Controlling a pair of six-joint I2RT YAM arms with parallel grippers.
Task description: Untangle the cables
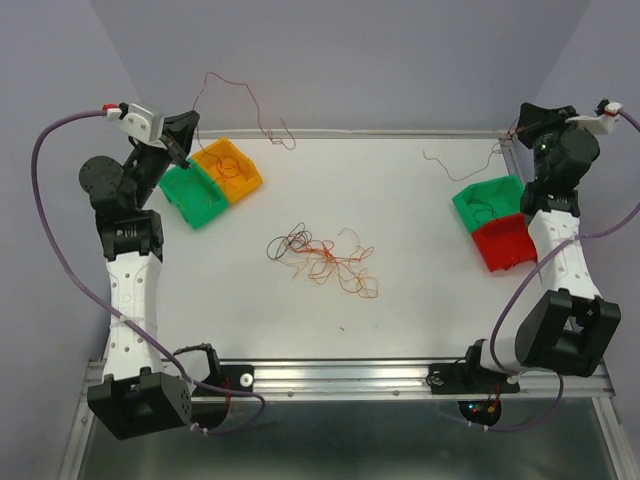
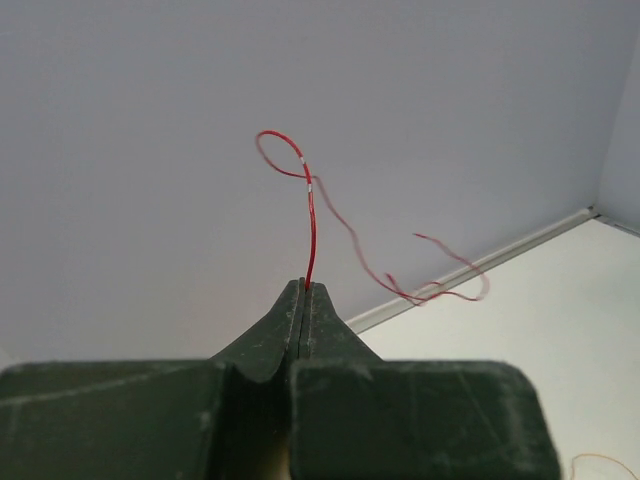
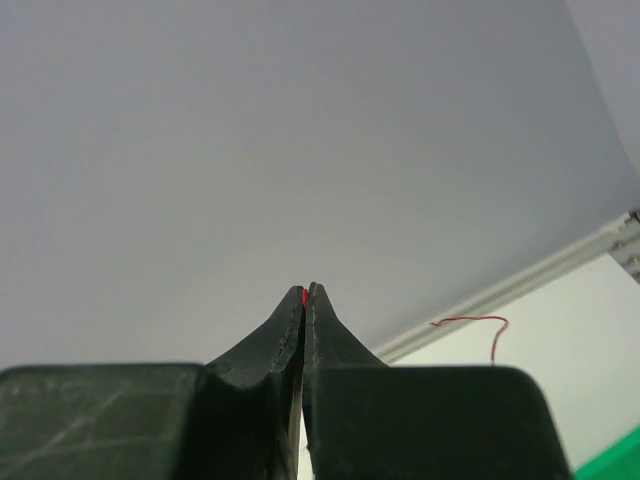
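From above, the tangle of cables [image 1: 322,258] lies mid-surface, well apart from both arms. The left fingers [image 1: 185,145] sit raised over the green bin [image 1: 195,200] and orange bin [image 1: 235,165], with a red wire [image 1: 240,92] looping up against the back wall. The right fingers [image 1: 513,132] are at the far right corner, and a second wire [image 1: 460,165] trails from them across the surface.

The left wrist view shows what the overhead cannot: the left fingers [image 2: 296,300] pressed together, clamped on the red wire [image 2: 310,215].

In the right wrist view, the right fingers [image 3: 296,305] are also together, with only a red speck at their tips. That grip looks marginal, so a tug could slip the wire free.
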